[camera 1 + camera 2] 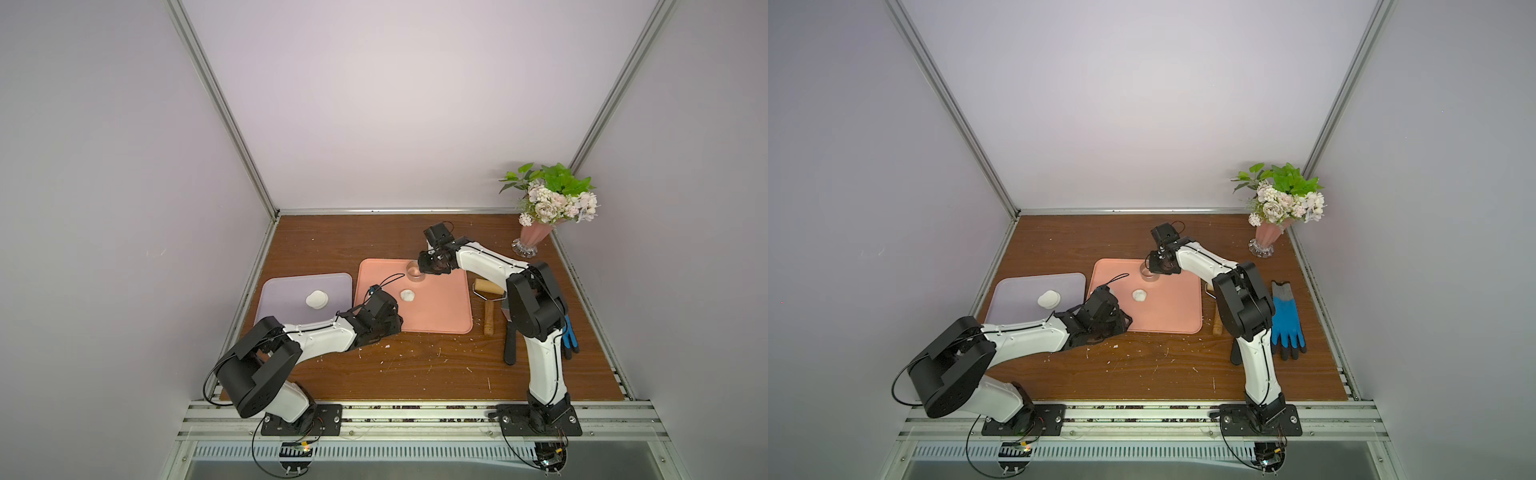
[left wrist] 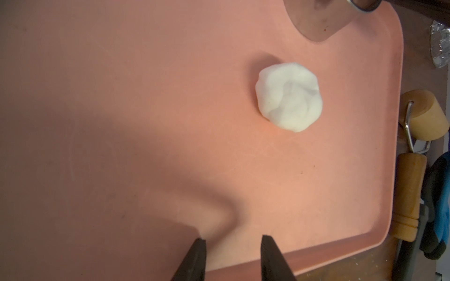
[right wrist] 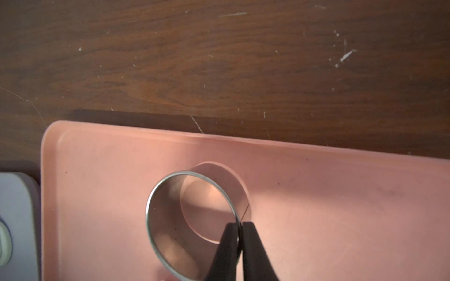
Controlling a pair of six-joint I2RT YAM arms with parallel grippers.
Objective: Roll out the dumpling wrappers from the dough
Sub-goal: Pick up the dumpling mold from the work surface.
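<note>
A knobbly white lump of dough [image 1: 407, 295] [image 2: 289, 97] lies near the middle of the pink tray [image 1: 444, 316]. My left gripper [image 2: 233, 239] hovers open over the tray's near left corner, short of the dough, with nothing between its fingers. At the far side of the tray my right gripper [image 3: 239, 223] is shut on the wall of the steel ring cutter [image 3: 165, 231] [image 1: 415, 273], one finger inside the ring and one outside. A small stack of round white dumpling wrappers [image 1: 317, 299] [image 1: 1049, 299] rests on the purple tray [image 1: 282, 291].
A wooden roller [image 1: 488, 305] [image 2: 423, 116] lies on the table just right of the pink tray, beside a black-handled tool [image 1: 510, 345] and a blue glove [image 1: 1285, 320]. A flower vase [image 1: 536, 237] stands at the back right corner. White crumbs dot the brown table [image 1: 415, 365].
</note>
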